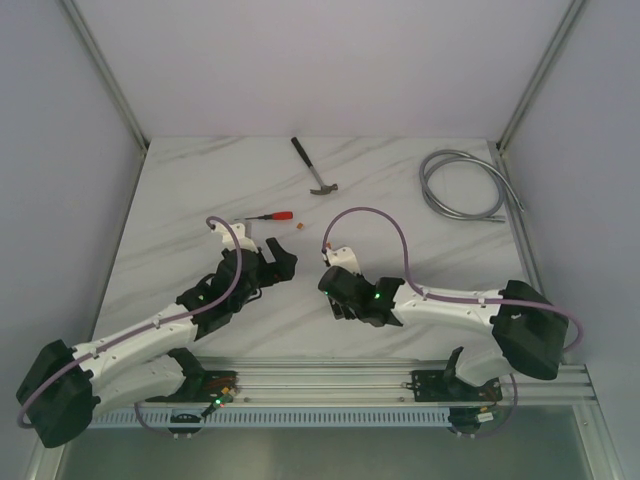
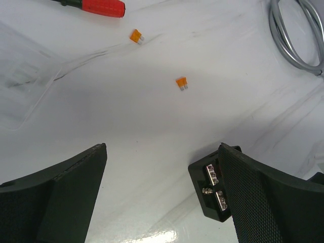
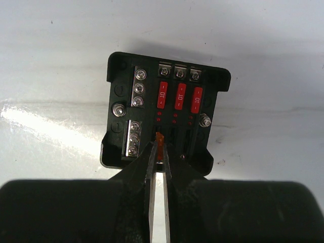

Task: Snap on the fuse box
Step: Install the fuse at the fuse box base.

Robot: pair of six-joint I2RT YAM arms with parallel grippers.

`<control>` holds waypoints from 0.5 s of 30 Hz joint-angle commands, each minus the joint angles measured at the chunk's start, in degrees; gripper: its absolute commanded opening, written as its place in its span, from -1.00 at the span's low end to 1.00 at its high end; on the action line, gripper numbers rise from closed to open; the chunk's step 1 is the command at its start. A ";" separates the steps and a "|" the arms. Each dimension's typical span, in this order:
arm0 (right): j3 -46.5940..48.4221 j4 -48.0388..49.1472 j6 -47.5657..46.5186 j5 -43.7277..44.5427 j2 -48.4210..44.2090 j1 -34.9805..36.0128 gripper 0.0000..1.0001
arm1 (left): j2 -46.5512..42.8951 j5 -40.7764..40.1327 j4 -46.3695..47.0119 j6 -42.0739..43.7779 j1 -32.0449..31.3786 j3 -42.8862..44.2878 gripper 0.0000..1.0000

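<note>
**A:** Where is the fuse box?

**B:** The fuse box lies flat on the desk, near the middle, face up, directly under the right gripper. Three red fuses sit in the row away from that gripper.

**A:** And its grip?

**B:** It is clenched on an orange fuse, held at the slot beside the silver screw terminals. I cannot tell whether the fuse is seated.

**A:** The left gripper?

**B:** The left gripper is released, its fingers spread wide over bare desk. The box is just to its right.

**A:** Farther out?

**B:** There are two loose orange fuses, then a red-handled screwdriver. A hammer lies beyond, and a coiled grey hose at the far right.
</note>
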 commanded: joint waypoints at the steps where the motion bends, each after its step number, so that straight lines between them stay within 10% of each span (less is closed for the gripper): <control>1: 0.75 -0.79 0.59 2.69 0.50 0.71 -1.00 | -0.48 -0.92 -0.94 -0.57 0.28 0.34 1.00; 15: 0.60 -0.12 0.33 5.20 -0.88 2.10 -1.00 | -0.70 -1.24 -1.16 -1.26 0.33 0.25 1.00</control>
